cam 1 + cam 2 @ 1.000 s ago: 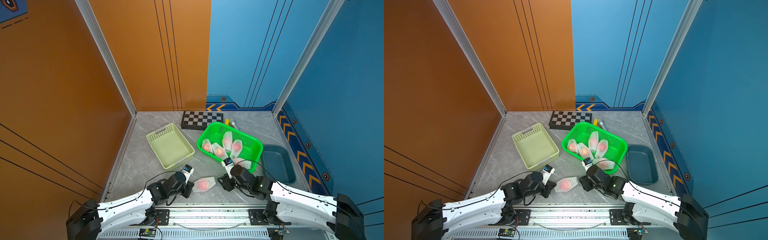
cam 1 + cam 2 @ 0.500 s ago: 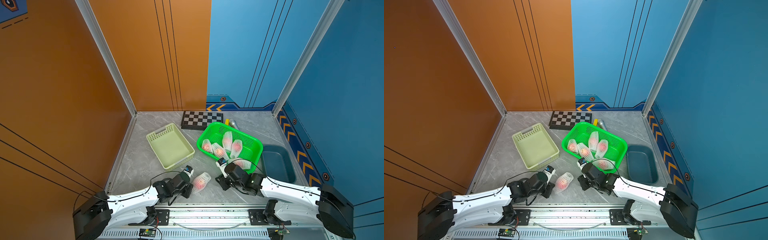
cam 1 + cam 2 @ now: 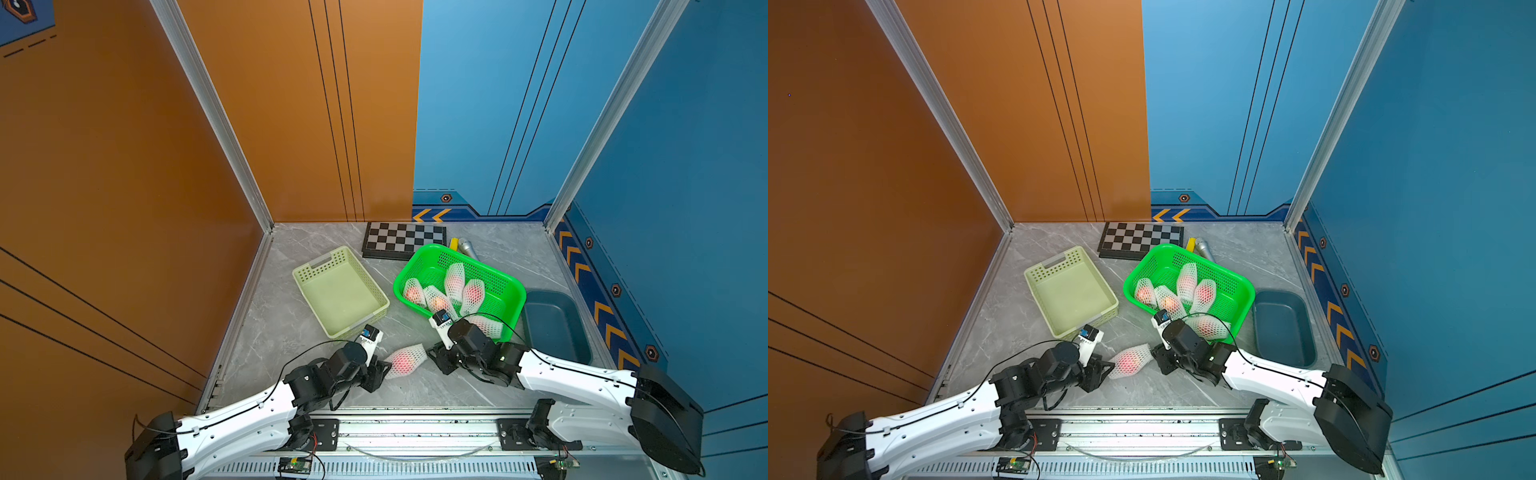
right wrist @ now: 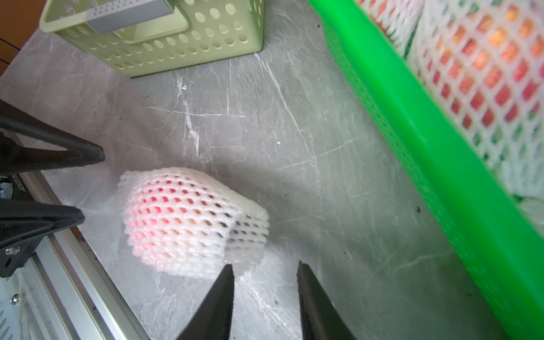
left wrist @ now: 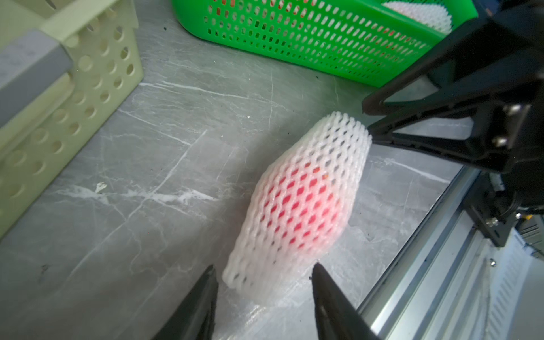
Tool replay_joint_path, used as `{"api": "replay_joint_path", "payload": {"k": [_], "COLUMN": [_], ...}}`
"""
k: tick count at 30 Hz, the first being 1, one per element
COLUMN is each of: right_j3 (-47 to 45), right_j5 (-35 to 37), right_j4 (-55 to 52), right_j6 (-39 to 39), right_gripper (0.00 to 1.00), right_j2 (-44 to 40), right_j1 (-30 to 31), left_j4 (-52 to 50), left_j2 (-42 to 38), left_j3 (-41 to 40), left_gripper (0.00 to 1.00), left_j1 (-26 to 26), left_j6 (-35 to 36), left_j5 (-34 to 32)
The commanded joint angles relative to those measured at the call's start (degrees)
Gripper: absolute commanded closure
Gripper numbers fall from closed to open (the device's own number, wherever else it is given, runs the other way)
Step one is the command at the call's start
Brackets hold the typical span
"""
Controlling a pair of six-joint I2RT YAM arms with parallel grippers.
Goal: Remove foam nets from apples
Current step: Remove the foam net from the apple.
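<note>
Foam net [image 3: 405, 360] with its apple [image 5: 300, 203] lies on the table [image 3: 291, 332], seven o'clock from the green basket [image 3: 482, 268]. I should pinch only loose mesh at each end, never fruit. Both arms stretch low: left claw [image 5: 263, 268] at its nine o'clock, right claw [image 4: 265, 265] at three, both parted, holding nothing.

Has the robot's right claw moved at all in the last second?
Yes, slightly: the right gripper has shifted away from the dark blue tub, toward the netted apple.
</note>
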Motion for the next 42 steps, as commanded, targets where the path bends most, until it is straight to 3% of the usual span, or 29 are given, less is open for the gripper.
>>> {"api": "replay_joint_path", "payload": {"k": [1,6,14,20,28,37,42], "right_j3": [-0.48,-0.9,-0.51,0.0,2.48,3.65,4.09], "right_j5": [-0.5,-0.41,-1.09,-2.63,-4.14,-5.04,-5.8], "right_j4": [0.8,0.85,0.7,0.26,-0.61,0.05,0.34], "right_j6": [-1.01,-1.27,-1.45,-1.79,-3.55,-3.64,-3.73], "right_gripper": [0.61,0.61,0.59,0.56,0.54,0.53,0.53], "right_j2": [0.61,1.44,2.69,3.34,5.93,9.02,9.92], "right_j1": [-0.26,-1.13,-2.31,-3.94,-4.4,-5.28,-5.62], "left_j4": [-0.14,7.33,10.02,9.59,9.41,9.77,10.38], "left_j2": [-1.37,-0.81,9.01,13.6,20.49,27.56,30.68], "left_j3": [-0.57,-2.49,0.44,2.85,7.14,10.24,11.29], "left_gripper": [0.41,0.33,0.27,0.19,0.19,0.27,0.53], "left_j1": [1.19,2.31,2.57,0.7,0.28,-1.96,-3.17], "left_j6": [-0.17,-0.92,3.8,8.6,13.93,17.12,17.83], "left_j5": [4.26,10.75,12.71,7.12,7.36,5.28,2.86]}}
